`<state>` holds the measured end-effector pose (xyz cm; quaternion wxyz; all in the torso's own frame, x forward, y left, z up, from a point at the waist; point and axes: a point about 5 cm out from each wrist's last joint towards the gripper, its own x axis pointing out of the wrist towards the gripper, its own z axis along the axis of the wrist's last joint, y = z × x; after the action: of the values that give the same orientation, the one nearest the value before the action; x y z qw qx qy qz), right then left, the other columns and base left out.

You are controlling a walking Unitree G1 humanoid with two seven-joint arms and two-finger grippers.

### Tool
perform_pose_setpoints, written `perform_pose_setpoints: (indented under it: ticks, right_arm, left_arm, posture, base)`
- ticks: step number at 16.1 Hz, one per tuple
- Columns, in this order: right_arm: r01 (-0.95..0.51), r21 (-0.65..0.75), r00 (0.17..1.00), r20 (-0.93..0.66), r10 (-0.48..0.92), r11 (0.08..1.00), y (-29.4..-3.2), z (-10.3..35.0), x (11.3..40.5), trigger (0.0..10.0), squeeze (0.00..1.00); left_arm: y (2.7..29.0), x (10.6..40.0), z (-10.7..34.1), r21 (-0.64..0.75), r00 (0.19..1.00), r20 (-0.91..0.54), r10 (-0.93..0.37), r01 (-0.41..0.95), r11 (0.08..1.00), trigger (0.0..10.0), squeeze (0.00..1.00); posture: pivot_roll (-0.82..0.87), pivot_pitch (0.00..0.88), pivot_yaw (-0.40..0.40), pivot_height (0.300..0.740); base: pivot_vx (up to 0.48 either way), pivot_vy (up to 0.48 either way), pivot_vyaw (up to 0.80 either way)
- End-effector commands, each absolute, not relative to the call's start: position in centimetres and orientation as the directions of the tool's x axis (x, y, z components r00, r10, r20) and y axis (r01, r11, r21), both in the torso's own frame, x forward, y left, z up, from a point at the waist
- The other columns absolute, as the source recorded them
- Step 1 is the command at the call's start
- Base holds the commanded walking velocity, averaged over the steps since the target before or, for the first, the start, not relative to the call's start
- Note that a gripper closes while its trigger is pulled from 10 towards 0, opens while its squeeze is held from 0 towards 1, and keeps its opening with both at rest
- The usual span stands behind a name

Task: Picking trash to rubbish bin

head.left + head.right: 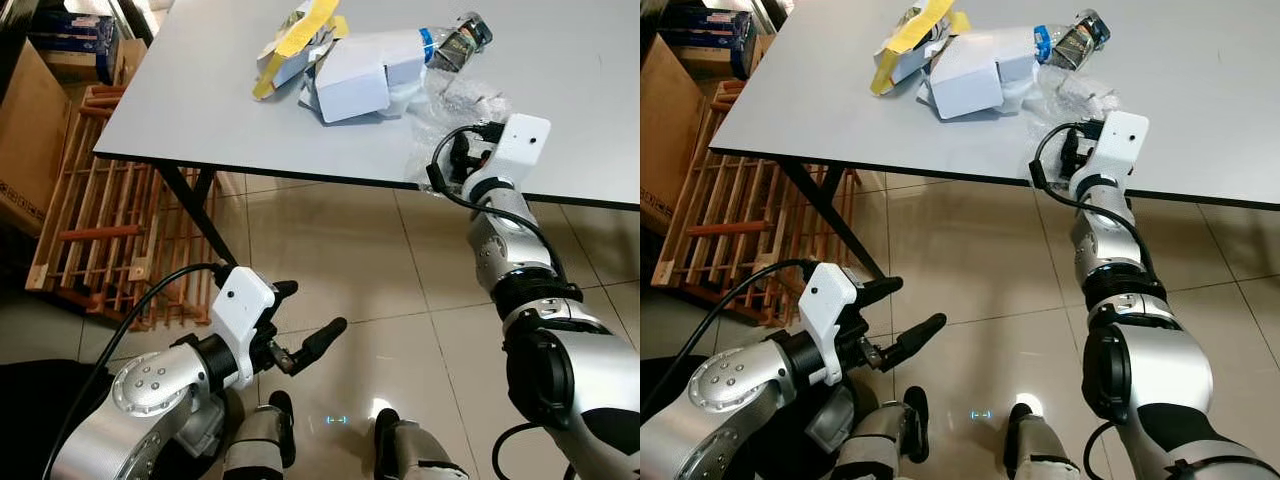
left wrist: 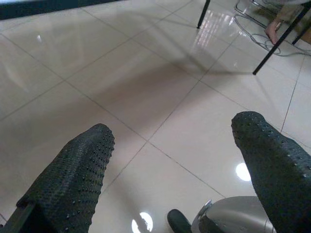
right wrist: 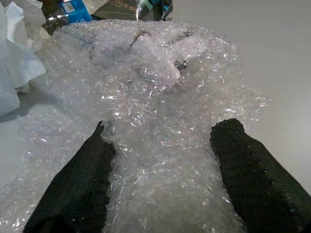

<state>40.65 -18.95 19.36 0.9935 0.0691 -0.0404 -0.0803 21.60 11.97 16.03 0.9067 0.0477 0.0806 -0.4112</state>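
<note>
Trash lies on the grey table [image 1: 180, 100]: a yellow and white wrapper [image 1: 295, 40], a white carton [image 1: 350, 75], a plastic bottle [image 1: 455, 40] and crumpled clear bubble wrap [image 3: 155, 73] near the front edge. My right gripper [image 3: 158, 160] is at that edge, open, with the bubble wrap [image 1: 450, 100] bunched between its two fingers. My left gripper [image 1: 305, 320] hangs in front of the table at about table-top height, open and holding nothing.
A wooden slatted rack [image 1: 100, 220] and cardboard boxes [image 1: 25, 130] stand at the left, beside the black table legs [image 1: 195, 210]. My feet [image 1: 280, 410] are on the glossy tiles below. More dark furniture legs [image 2: 277, 41] and a cable lie farther across the floor.
</note>
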Motion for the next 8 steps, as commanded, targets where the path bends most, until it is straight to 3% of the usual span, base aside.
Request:
perform_pose_setpoints:
  ticks: [1, 8]
  right_arm:
    - [0.174, 0.16, 0.984, -0.063, -0.165, 0.972, -18.92, 16.06, 39.93, 0.0, 0.0]
    - [0.179, 0.149, 0.983, -0.06, -0.172, 0.973, -19.09, 16.02, 39.89, 0.0, 0.0]
  left_arm:
    - [11.89, 21.34, 16.41, 0.023, 0.633, -0.173, -0.754, 0.768, 0.64, 10.0, 0.0]
    - [11.47, 21.61, 17.13, 0.022, 0.625, -0.142, -0.768, 0.777, 0.629, 10.0, 0.0]
  posture:
    - [0.27, 0.318, 0.075, 0.74]
    - [0.26, 0.312, 0.075, 0.74]
  base:
    - [0.0, 0.0, 0.0]
    - [0.0, 0.0, 0.0]
